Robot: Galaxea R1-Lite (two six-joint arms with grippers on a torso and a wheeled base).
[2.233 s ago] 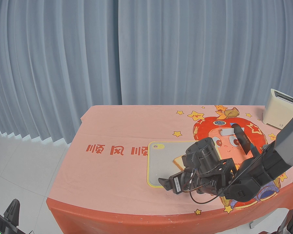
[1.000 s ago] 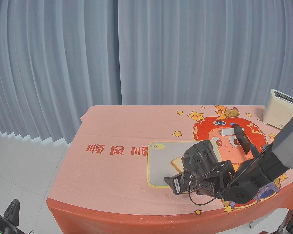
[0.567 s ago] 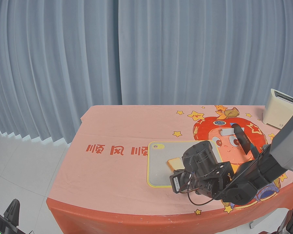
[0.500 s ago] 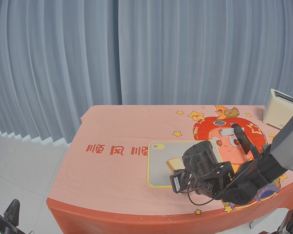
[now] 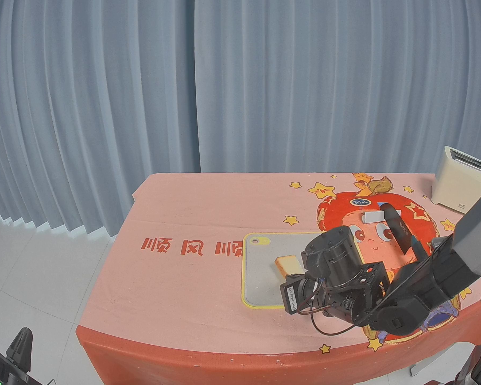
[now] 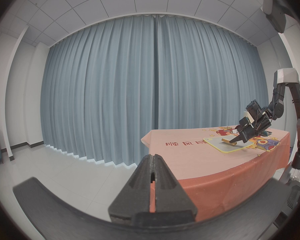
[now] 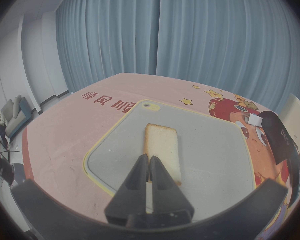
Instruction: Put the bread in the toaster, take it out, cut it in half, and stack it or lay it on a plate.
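**Right end effector down at the bread, over the cutting board**

Head view: The slice of bread (image 5: 288,264) is showing against the grey, yellow-rimmed cutting board (image 5: 261,282), which is sitting on the pink tabletop (image 5: 187,290). The right end effector (image 5: 286,291) is hanging low over the board's near right part, down by the bread. A black tool (image 5: 396,225) with a white tag is lying to the right of the board. The toaster (image 5: 461,180) is standing at the far right corner. The left end effector (image 5: 18,346) is hanging off the tabletop's near left, down toward the floor.

Left wrist view: The left end effector (image 6: 152,170) is keeping its two fingers pressed together, gripping nothing. Farther off, the right end effector (image 6: 237,139) is pointing down at the bread (image 6: 229,141), over the board.

Right wrist view: The right end effector (image 7: 149,162) is showing its fingers at the bread's edge; whether it is touching the slice is unclear. The bread is showing lengthwise against the middle of the cutting board (image 7: 210,144), well apart from the toaster (image 7: 291,115) and the black tool (image 7: 275,135).
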